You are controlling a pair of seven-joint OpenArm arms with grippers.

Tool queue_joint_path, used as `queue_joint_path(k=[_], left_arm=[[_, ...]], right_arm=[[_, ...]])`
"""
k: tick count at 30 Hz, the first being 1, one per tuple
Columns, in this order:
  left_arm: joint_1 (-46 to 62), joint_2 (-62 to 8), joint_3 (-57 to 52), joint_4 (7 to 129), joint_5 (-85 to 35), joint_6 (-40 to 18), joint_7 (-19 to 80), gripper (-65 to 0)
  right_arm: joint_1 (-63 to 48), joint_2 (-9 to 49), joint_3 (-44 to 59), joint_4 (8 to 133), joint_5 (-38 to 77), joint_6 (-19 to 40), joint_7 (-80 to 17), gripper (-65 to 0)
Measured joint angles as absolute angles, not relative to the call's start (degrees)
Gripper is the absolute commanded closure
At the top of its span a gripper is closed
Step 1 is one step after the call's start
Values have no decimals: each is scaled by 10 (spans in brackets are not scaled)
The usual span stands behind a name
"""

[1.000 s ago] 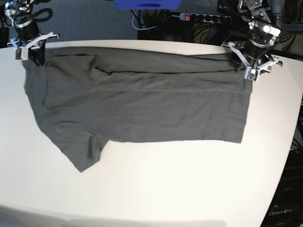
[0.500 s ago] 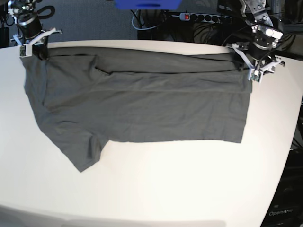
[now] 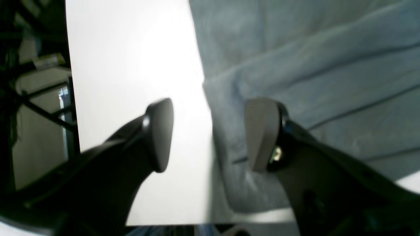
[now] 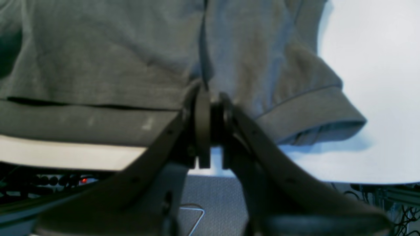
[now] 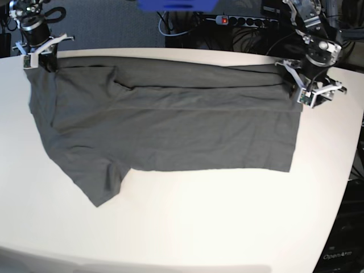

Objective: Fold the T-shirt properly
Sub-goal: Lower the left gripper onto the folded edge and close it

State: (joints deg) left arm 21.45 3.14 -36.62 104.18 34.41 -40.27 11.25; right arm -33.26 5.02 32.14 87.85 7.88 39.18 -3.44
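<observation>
While the T-shirt [image 5: 165,128] lies spread flat across the white surface [image 5: 227,227], dark grey and folded over along its far side, each arm sits at one far corner of it. The left claw [image 3: 210,136] stands with its jaws apart and nothing between them: in its wrist view one finger [image 3: 160,134] is over bare surface and the other finger [image 3: 261,134] is over the cloth, with the shirt's side edge running between the two. Whether either fingertip touches the fabric or the surface cannot be told, as that view is blurred. In the base view this claw [image 5: 310,91] is at the shirt's far corner on the right of the picture.

The right claw [image 4: 211,127] has its jaws pressed nearly together, and a ridge of grey fabric rises to their tips, so it appears to pinch the T-shirt near a sleeve hem [image 4: 311,108]. How much cloth lies inside the grip is hidden by the fingers themselves. In the base view this claw [image 5: 38,57] is at the far corner on the left, partly cut by the picture's edge. The lower sleeve [image 5: 102,182] reaches toward the near side of the surface.
</observation>
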Motion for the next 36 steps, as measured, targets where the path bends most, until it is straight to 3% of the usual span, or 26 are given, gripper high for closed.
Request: queue_joint_path(k=[12, 19, 22, 26, 36], left_arm=[[260, 64, -370, 1004, 515, -406, -137, -340], [270, 56, -396, 1001, 521, -407, -193, -337], [270, 58, -413, 1001, 516, -407, -193, -251], [260, 75, -440, 1004, 453, -405, -172, -18], [223, 78, -500, 1004, 448, -405, -128, -27]], right_arm=[[-333, 51, 322, 879, 79, 392, -34, -41], [-332, 51, 322, 879, 79, 392, -34, -41], [-334, 51, 322, 879, 79, 392, -35, -41], [-333, 51, 322, 879, 79, 392, -34, -41], [-333, 50, 322, 879, 79, 392, -34, -41]])
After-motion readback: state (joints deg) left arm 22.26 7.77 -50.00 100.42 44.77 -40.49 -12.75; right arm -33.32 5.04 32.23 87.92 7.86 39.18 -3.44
